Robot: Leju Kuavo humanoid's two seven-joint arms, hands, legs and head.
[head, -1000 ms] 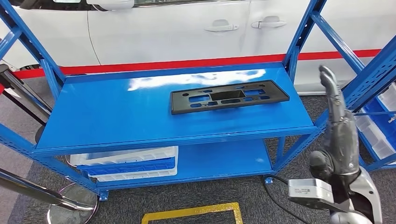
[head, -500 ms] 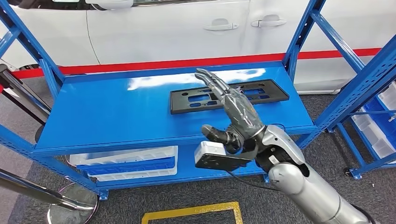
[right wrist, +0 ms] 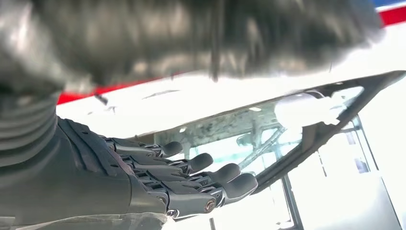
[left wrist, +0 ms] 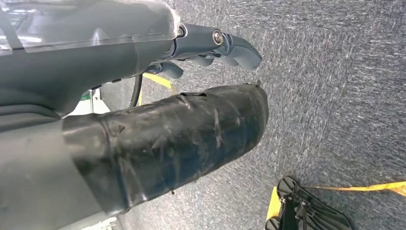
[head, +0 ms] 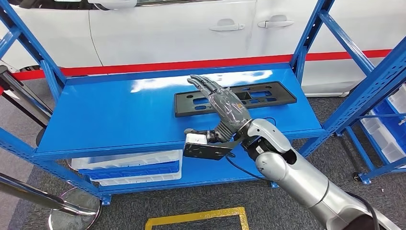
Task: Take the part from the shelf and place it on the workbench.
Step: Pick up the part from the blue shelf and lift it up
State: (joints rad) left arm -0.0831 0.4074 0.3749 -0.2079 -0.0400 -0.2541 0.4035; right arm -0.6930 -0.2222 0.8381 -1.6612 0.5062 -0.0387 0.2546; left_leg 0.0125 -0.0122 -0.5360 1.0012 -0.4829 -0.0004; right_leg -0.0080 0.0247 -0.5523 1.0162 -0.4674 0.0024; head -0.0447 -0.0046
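The part [head: 270, 95] is a flat black plastic plate with cut-outs, lying on the upper board of the blue shelf [head: 115, 115], toward its right. My right hand [head: 221, 103] reaches over the middle of the part with its fingers stretched out and close together, the thumb [head: 203, 132] down near the shelf's front edge. It holds nothing. In the right wrist view the fingers [right wrist: 201, 177] show against the white car's black-framed window. My left hand [left wrist: 167, 124] hangs over the grey carpet, holding nothing.
A white car stands close behind the shelf. White and blue bins [head: 129, 167] sit on the lower board. A second blue rack with bins [head: 388, 134] stands at the right. A chrome post base [head: 72, 215] and yellow floor tape [head: 196, 218] are in front.
My right arm has swung from beside the shelf's right post to the left over the part, and the hand has dropped lower toward it. The part has not moved.
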